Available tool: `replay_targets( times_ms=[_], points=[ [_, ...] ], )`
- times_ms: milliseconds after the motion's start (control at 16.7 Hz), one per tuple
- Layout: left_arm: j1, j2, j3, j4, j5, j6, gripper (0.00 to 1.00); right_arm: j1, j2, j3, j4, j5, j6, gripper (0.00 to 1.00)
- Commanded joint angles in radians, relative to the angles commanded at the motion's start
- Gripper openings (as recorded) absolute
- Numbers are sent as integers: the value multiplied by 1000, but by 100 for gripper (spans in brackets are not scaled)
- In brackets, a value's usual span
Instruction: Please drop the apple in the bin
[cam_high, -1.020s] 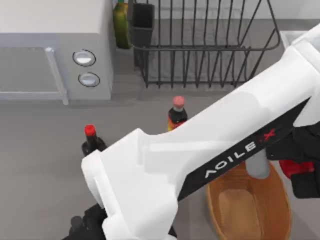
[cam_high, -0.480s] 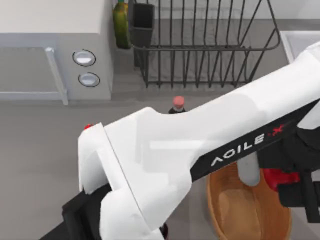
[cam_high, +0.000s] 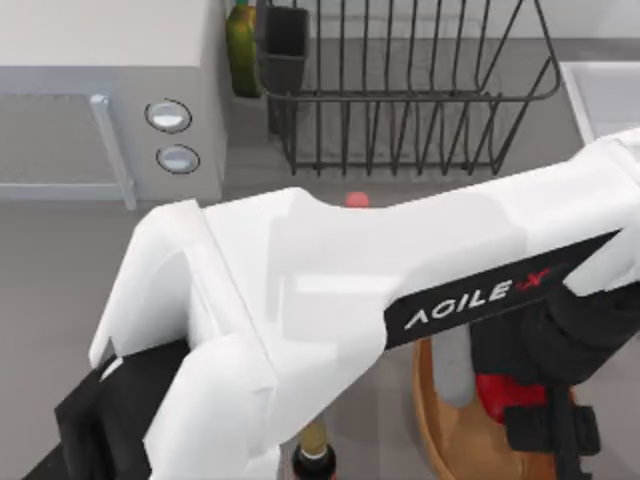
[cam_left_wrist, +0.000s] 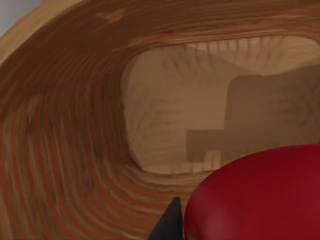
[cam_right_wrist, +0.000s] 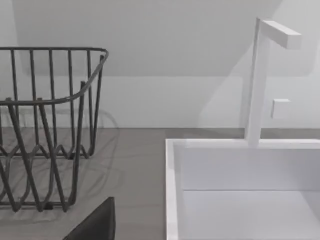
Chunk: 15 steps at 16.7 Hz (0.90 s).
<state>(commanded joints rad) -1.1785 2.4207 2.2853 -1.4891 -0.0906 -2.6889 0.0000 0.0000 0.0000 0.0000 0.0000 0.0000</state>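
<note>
The apple (cam_high: 497, 392), small, glossy and red, hangs over the bin (cam_high: 428, 405), a tan-orange wooden bowl at the table's front right. My left gripper (cam_high: 520, 405) is shut on the apple, and its long white arm crosses the top view from the front left. In the left wrist view the apple (cam_left_wrist: 260, 197) bulges close beside a dark fingertip (cam_left_wrist: 170, 225). Beneath it lie the bin's ribbed wall (cam_left_wrist: 65, 150) and lighter flat bottom. My right gripper's dark finger edge (cam_right_wrist: 95, 222) shows in the right wrist view, parked near the sink.
A black wire dish rack (cam_high: 400, 90) stands at the back, with a green bottle (cam_high: 240, 45) and a microwave (cam_high: 110, 100) to its left. A red bottle cap (cam_high: 357, 200) peeks over the arm. Another bottle neck (cam_high: 315, 455) is at the front. A white sink (cam_right_wrist: 240, 190) is at the right.
My left arm has swung toward the front, carrying the apple leftward and lower over the bin. The arm now covers the two dark bottles seen earlier.
</note>
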Motion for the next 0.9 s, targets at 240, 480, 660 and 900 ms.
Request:
replay_targets(
  times_ms=[240,480,660,900],
  points=[
    [10,-54,-93,61,-10,-13,0,0,0,0,0,0,0,100],
    [10,-56,-96,63,-10,-13,0,0,0,0,0,0,0,100],
    [10,-56,-96,63,-10,-13,15,0,0,0,0,0,0,100],
    [10,-56,-96,63,-10,-13,45,0,0,0,0,0,0,100]
  ],
)
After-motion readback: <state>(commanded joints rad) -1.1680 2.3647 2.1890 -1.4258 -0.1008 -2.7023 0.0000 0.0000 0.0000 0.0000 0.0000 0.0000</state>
